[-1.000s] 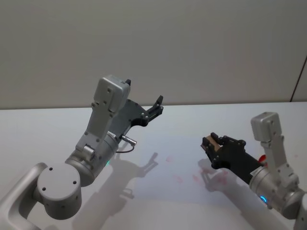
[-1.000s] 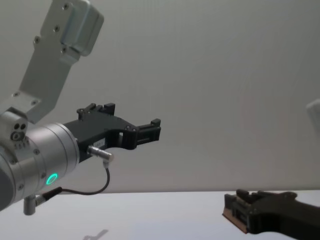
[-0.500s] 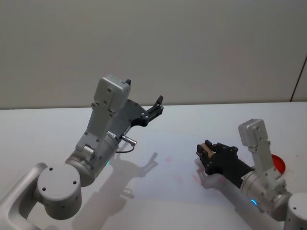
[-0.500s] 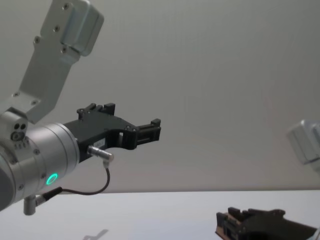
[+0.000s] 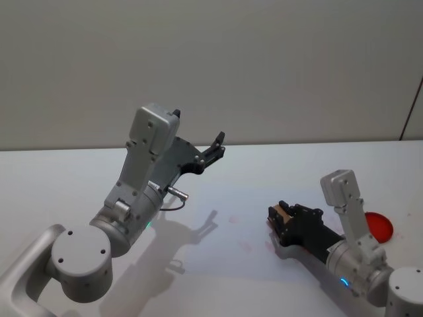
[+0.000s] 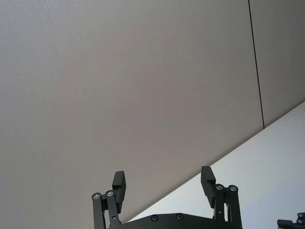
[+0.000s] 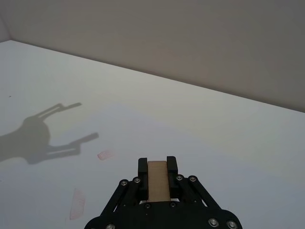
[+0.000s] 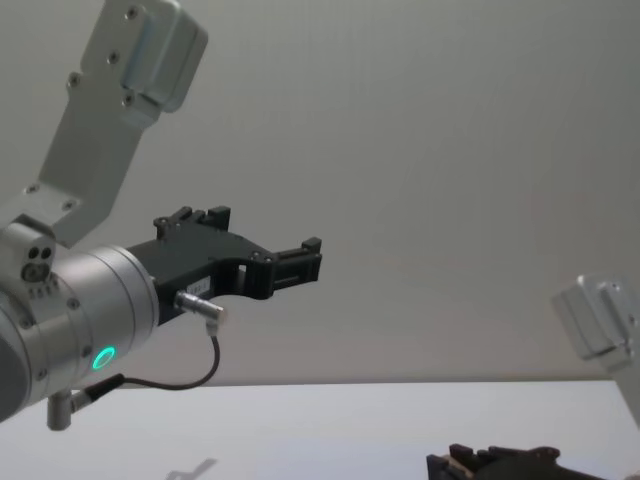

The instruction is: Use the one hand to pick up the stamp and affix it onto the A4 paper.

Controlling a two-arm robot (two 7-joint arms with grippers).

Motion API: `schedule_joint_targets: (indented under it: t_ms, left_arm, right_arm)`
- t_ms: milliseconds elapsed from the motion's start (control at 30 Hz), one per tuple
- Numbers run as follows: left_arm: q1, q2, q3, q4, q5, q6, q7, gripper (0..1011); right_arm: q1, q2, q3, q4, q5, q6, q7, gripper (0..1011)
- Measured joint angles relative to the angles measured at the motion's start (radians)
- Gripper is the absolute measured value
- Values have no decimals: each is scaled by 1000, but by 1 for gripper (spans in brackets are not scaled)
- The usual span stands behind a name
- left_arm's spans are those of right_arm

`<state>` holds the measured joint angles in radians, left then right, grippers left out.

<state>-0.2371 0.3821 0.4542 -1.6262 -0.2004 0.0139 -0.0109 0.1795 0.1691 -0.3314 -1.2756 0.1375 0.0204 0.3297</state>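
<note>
The left arm (image 5: 142, 191) comes up from the 7 o'clock corner of the head view, its forearm raised and angled toward 1 o'clock. The left gripper (image 5: 217, 142) is held high in the air with its two black fingers (image 6: 206, 175) spread wide apart and nothing between them; in the chest view it reaches level toward 3 o'clock (image 8: 312, 258).

The right arm (image 5: 350, 254) enters from 5 o'clock and lies low, its wrist bent so the right gripper (image 5: 275, 215) points toward 10 o'clock. Its fingers (image 7: 142, 167) are closed tight on either side of the stamp (image 7: 157, 183), which sits upright between them.
</note>
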Motion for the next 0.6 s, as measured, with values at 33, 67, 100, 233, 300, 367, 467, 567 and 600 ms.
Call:
schedule_joint_targets:
  t_ms: [33,67,100,233,300,367,467,567,600]
  left_arm:
    - [0,0,0,0,0,0,0,1001]
    - [0,0,0,0,0,0,0,1001]
    - [0,0,0,0,0,0,0,1001]
    - [0,0,0,0,0,0,0,1001]
    - [0,0,0,0,0,0,0,1001]
    - [0,0,0,0,0,0,0,1001]
    - [0,0,0,0,0,0,0,1001]
    - [0,0,0,0,0,0,0,1001]
    - [0,0,0,0,0,0,0,1001]
  right_arm:
    - [1,0,0,2,0,0,0,216]
    - [2,-1,0,7,-2,1,1,216]
    - [3,-1,0,8,-2,1,2,216]
    - [7,-2,-1,14,-7,1,7,214]
    - [8,-2,-1,17,-10,0,9,216]
    - [10,-2,-1,20,-16,0,14,216]
    - [12,-2,-1,22,-21,0,18,216]
    - [13,0,-1,23,-28,0,24,216]
    - [14,1,-1,23,-33,1,27,214]
